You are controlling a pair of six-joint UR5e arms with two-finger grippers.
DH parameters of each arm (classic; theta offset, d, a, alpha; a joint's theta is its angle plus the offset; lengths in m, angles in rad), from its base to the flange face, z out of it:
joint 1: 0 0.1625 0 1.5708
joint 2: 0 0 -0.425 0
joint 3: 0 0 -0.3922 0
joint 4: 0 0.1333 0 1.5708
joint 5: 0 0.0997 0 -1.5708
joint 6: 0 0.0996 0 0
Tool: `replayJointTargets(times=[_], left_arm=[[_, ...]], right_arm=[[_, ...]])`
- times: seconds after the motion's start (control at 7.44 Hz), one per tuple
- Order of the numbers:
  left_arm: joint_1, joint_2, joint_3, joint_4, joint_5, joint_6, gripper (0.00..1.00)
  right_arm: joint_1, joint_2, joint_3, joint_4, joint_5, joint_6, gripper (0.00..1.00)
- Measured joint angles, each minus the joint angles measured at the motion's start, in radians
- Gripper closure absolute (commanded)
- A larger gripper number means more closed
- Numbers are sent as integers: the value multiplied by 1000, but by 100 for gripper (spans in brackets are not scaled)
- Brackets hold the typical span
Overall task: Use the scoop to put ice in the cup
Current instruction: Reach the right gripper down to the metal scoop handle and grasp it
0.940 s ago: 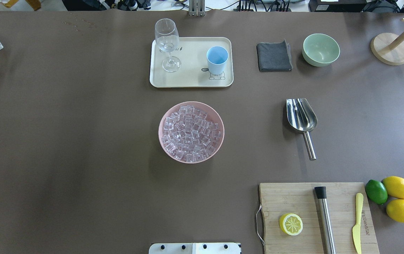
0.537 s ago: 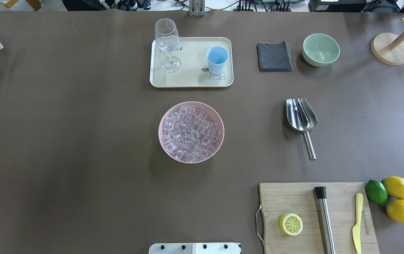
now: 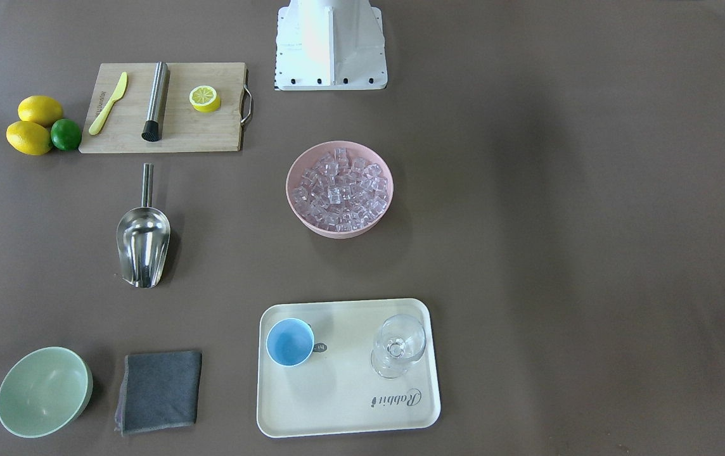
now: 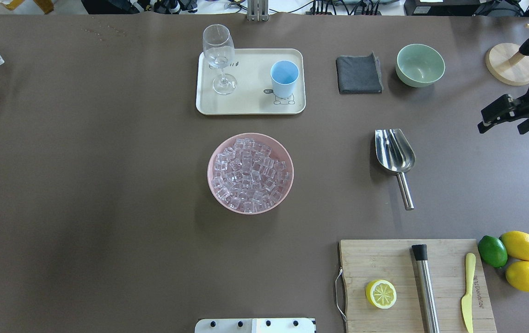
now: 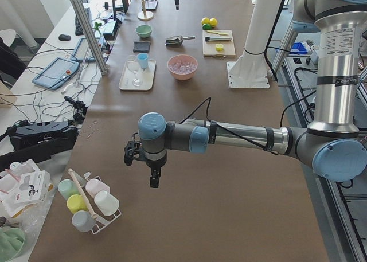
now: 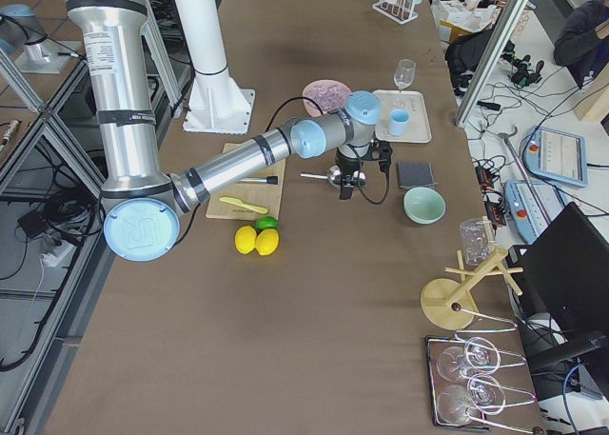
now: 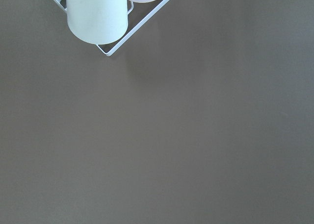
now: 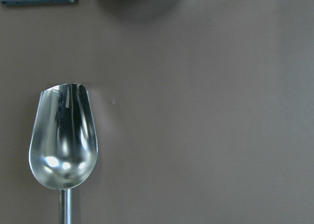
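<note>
The steel scoop [image 4: 395, 155] lies on the table right of the pink bowl [image 4: 209, 173], its handle towards the robot. It also shows in the right wrist view [image 8: 64, 140]. The bowl is heaped with clear ice [image 4: 249, 174]. The light-blue cup [image 4: 285, 76] stands upright and empty on the cream tray [image 4: 250, 104]. My right gripper [image 4: 500, 122] hovers at the right edge, to the right of and beyond the scoop; its fingers look apart and empty. My left gripper [image 5: 152, 182] hangs over bare table far to the left, and it is empty; I cannot tell whether it is open or closed.
A stemmed glass [image 4: 218, 55] stands on the tray. A grey cloth [image 4: 359, 74] and a green bowl [image 4: 420, 64] are beyond the scoop. A cutting board [image 4: 384, 263] holds a lemon half, a steel cylinder and a knife. A rack of cups [image 5: 86, 202] is near the left gripper.
My right gripper has come into the overhead view from the right edge and moved left towards the scoop. Nothing on the table has moved.
</note>
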State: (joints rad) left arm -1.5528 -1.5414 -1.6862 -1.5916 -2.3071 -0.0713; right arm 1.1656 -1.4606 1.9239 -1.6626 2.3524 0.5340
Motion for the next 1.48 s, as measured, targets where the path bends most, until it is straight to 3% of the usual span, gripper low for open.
replayJointTargets(times=[0.54,0.81,1.21,1.48], left_arm=[[7,-1,-13,-4,0,1,2],[68,-2,-38,-64,3,-1,2],[205,-4,-57,-286,6,0,2],[319,-17,-54,-484,11,4,2]], right_arm=[[-211,55,20,5,-86,185,0],[-285,67,16,7,-97,279,0],[-371,66,6,27,-106,359,0],[-421,58,-34,125,-129,436,1]])
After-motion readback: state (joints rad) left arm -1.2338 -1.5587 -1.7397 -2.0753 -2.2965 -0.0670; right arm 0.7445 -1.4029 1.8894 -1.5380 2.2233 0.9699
